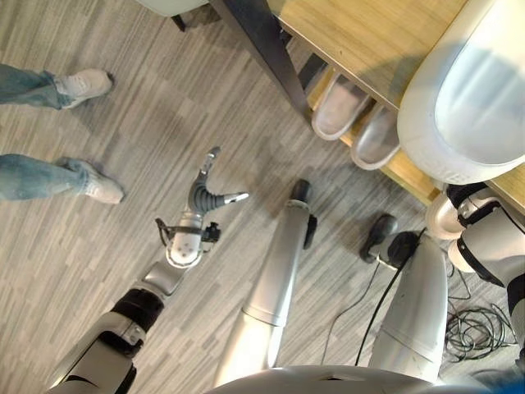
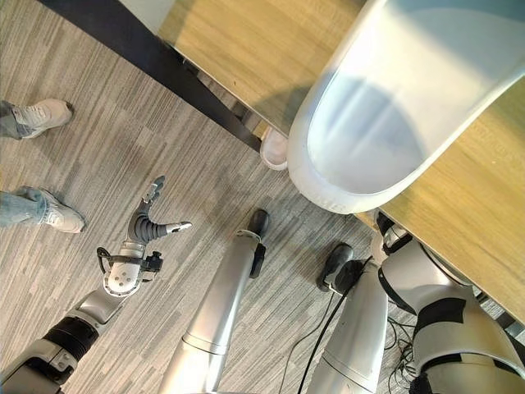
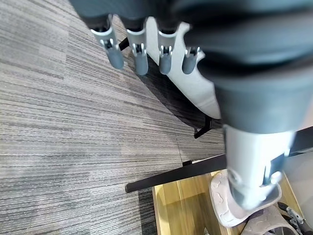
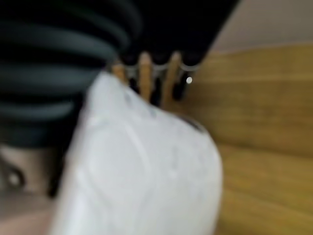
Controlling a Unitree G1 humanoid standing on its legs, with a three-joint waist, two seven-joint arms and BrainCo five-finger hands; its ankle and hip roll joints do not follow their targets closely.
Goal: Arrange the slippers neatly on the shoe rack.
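A large white slipper (image 1: 467, 90) rests close in front of me on the wooden shoe rack (image 1: 369, 33). My right hand (image 4: 145, 73) is open beside it. In the right wrist view the slipper (image 4: 142, 166) covers the palm, and the fingers reach past its edge towards the wood. Two more pale slippers (image 1: 340, 107) (image 1: 377, 135) lie side by side on the rack's lower shelf (image 1: 410, 168). My left hand (image 1: 205, 195) hovers open and empty over the floor, left of the rack, with its fingers (image 3: 142, 54) straight.
A person in jeans and white sneakers (image 1: 86, 82) (image 1: 98, 187) stands at the far left. The rack's dark frame bar (image 1: 262, 41) runs diagonally down to the floor. A white object on black legs (image 3: 190, 83) stands beyond my left hand.
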